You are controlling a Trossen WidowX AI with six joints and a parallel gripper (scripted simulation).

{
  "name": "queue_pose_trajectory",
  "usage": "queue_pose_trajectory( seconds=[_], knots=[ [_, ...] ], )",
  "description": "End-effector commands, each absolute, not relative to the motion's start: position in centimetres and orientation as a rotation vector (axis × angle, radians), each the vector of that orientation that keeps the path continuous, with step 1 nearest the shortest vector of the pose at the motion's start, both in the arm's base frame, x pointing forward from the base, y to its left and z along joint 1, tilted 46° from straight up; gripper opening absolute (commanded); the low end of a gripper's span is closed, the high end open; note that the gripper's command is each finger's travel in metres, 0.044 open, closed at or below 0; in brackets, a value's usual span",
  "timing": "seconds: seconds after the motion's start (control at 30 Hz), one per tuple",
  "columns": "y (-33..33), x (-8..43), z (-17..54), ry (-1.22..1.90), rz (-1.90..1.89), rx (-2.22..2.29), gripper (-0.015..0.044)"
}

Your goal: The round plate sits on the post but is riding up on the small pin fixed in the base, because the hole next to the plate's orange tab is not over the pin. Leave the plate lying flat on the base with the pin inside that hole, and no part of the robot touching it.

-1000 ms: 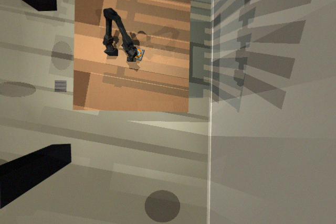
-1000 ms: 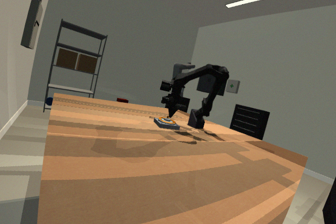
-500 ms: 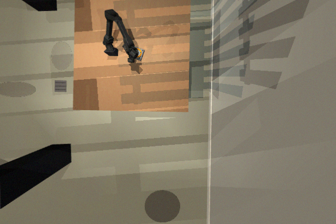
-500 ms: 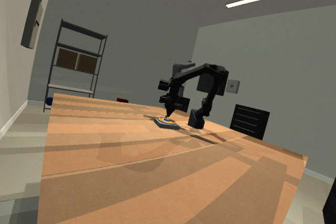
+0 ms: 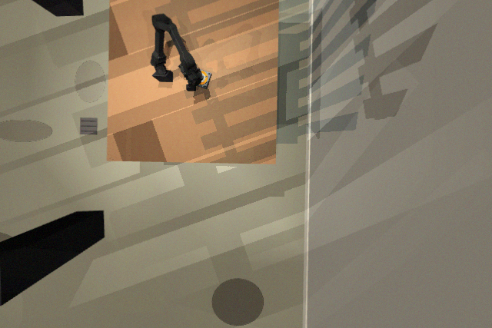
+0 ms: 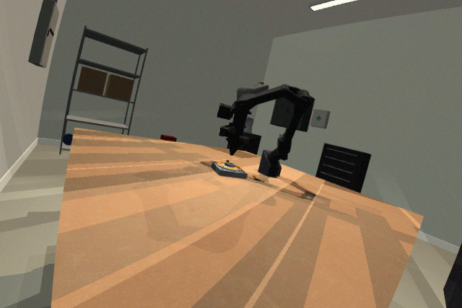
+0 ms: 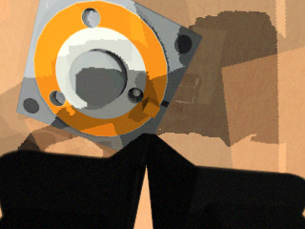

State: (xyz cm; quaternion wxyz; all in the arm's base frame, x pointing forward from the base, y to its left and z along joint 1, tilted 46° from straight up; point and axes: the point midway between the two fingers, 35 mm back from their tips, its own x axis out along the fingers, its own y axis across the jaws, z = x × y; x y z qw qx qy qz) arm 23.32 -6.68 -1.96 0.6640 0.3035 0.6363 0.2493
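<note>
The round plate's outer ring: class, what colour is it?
Orange, around a white inner band; the round plate shows best in the wrist view.

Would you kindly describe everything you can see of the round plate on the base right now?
The round plate is a flat orange ring with a white inner band around the grey post at its centre. It shows three small round holes and a small orange tab at its lower right edge, beside one hole. It lies on the square grey base. The closed gripper is above it in the exterior view, apparently not touching it. Whether it lies fully flat cannot be told.

orange-and-white round plate [image 7: 102, 72] on grey base [image 7: 183, 45], black gripper [image 7: 147, 143], striped tan table [image 6: 186, 230]
</note>
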Motion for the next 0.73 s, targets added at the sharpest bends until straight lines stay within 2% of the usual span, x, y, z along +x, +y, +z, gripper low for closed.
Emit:
queue_pose_trajectory(
  seconds=[0.0,0.7],
  knots=[
    [-7.9,23.19,-0.72,1.433,0.561,0.673,0.0],
    [-7.3,23.32,-1.42,1.432,0.558,0.683,0.0]
  ],
)
